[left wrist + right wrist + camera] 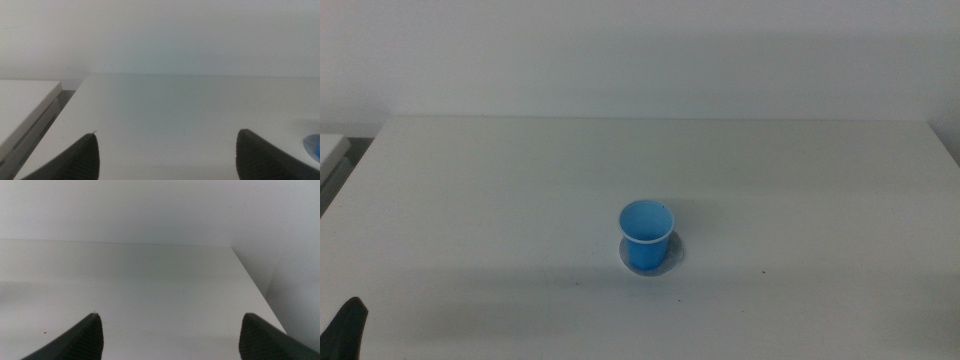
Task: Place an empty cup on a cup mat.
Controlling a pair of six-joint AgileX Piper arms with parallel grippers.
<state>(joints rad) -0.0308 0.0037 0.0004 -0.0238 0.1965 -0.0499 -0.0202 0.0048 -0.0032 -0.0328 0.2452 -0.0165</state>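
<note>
The blue cup (646, 236) stands upright and empty on the round grey cup mat (669, 260) at the middle of the white table. A sliver of the cup (315, 145) and mat shows at the edge of the left wrist view. My left gripper (167, 155) is open and empty, raised above the table's front left; its dark tip (346, 328) shows at the middle view's bottom left corner. My right gripper (170, 335) is open and empty over bare table near the right edge, out of the middle view.
The white table (520, 200) ends at a back edge against a white wall. A second white surface (20, 110) lies beyond the table's left edge. The table's right edge (252, 285) shows in the right wrist view.
</note>
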